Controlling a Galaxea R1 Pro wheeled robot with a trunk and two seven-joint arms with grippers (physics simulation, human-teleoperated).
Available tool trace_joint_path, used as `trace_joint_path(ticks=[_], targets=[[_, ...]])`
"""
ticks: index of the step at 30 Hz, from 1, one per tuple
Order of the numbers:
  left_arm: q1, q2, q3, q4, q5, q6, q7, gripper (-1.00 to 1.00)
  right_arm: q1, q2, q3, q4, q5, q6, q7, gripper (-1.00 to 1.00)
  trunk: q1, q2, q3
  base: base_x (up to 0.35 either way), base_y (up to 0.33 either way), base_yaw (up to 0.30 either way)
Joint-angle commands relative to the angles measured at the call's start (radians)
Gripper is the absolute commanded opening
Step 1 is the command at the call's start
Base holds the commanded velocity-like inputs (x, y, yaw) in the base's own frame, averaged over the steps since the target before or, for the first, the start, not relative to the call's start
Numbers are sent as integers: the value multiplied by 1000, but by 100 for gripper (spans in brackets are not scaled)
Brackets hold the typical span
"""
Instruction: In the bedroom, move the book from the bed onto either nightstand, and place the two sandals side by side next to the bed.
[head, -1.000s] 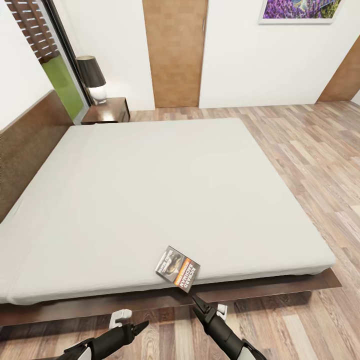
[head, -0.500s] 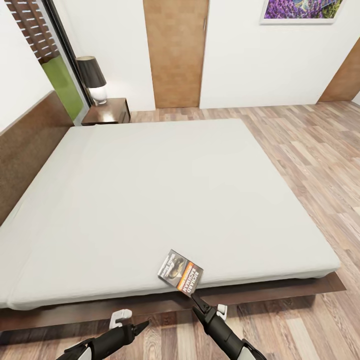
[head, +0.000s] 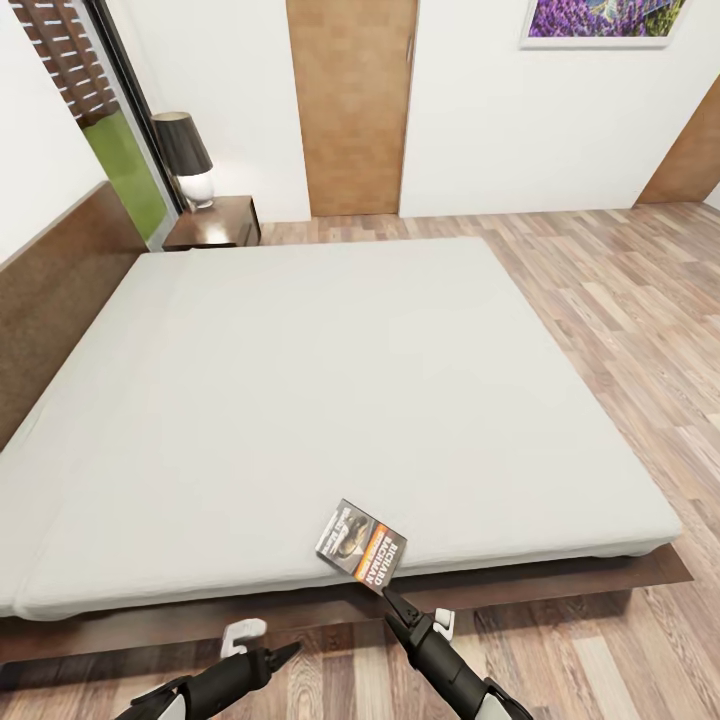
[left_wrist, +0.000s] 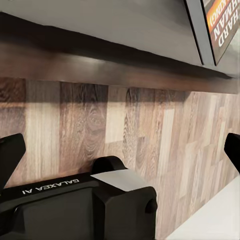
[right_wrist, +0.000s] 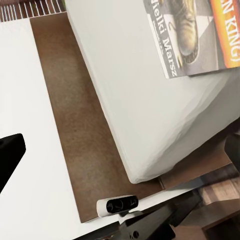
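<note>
The book (head: 362, 545) lies flat on the white mattress of the bed (head: 330, 380), close to its near edge; its orange title band also shows in the right wrist view (right_wrist: 190, 35) and the left wrist view (left_wrist: 222, 25). My right gripper (head: 390, 598) hangs just below the dark bed frame (head: 560, 580), pointing at the book's near corner, a short gap away. In its wrist view, the right gripper (right_wrist: 121, 152) has its fingers spread wide: open, holding nothing. My left gripper (head: 285, 655) is lower and to the left over the floor, also open (left_wrist: 120, 150). The nightstand (head: 215, 222) stands at the bed's far left corner. The sandals are out of view.
A black-shaded lamp (head: 185, 155) stands on the nightstand. The brown headboard (head: 50, 290) runs along the bed's left side. A wooden door (head: 350, 105) is in the far wall. Wood floor (head: 620, 300) stretches to the right of the bed.
The whole view shifted slightly a second ago, so the camera moved. In the last half second the book and both grippers have stayed where they were.
</note>
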Motion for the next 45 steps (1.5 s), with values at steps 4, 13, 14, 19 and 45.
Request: trace_joint_path(ticks=[4,13,14,19,45], targets=[[0,-4,-7,-1,10,5,-2,100,0,0,0,-1,-7,10,1,100,15,-29,-13,0,0,0],[0,-5,-7,-1,10,5,-2,100,0,0,0,-2,-7,10,1,100,42,-78,-35,0,0,0],[0,-5,-7,-1,10,5,-2,100,0,0,0,-2,-7,10,1,100,42,-78,-35,0,0,0],[0,-5,-7,-1,10,5,-2,100,0,0,0,-2,-7,10,1,100,42,-78,-35,0,0,0],[0,-5,-7,-1,10,5,-2,100,0,0,0,-2,-7,10,1,100,42,-78,-35,-8,-12,0]])
